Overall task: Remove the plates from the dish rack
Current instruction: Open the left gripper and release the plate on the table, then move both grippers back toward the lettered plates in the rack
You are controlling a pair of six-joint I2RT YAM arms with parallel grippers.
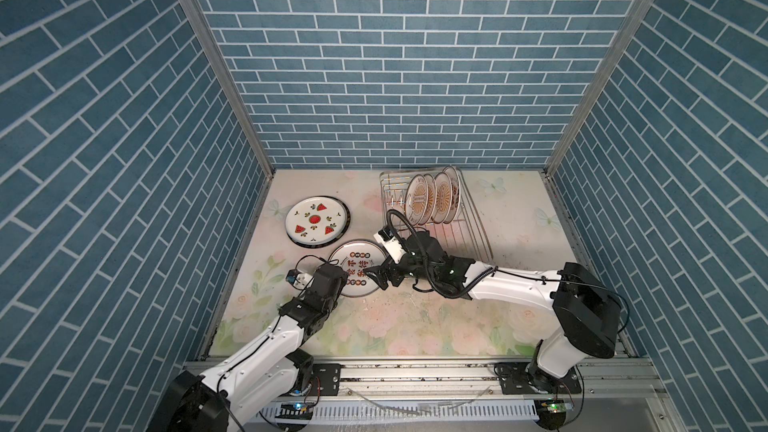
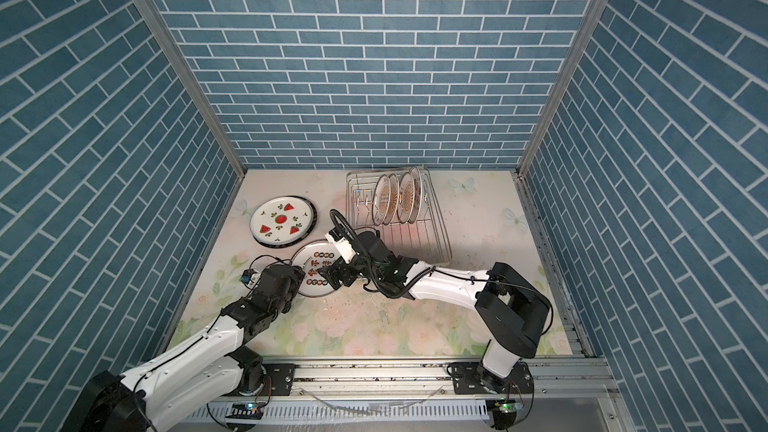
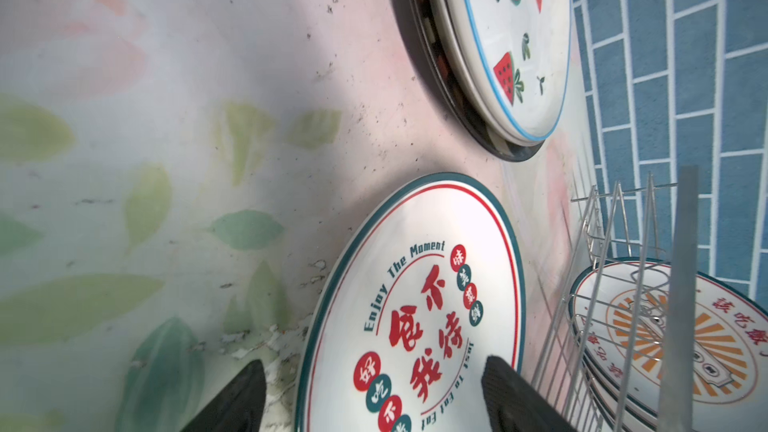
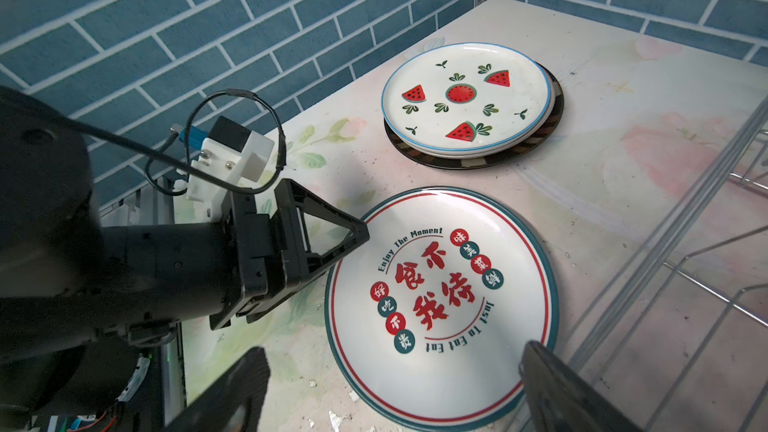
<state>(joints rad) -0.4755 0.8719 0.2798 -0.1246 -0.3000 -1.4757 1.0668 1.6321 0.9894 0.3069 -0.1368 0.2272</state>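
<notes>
Left fingers spread, released, straddling the rim of the round white ceramic red-lettered plate, which lies flat on the floral surface. Right fingers gape empty over it. Set-down looks done. Next, grip the red-lettered plate with the right fingers; the silver wire dish rack still holds the 4 upright orange-sunburst plates. Both arms stretch low, converging.

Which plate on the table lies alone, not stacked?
The red-lettered plate with the teal rim lies alone; the watermelon plate sits stacked over a dark-rimmed plate.

Bright even light, soft shadows; left end effector blurred close-up.
</notes>
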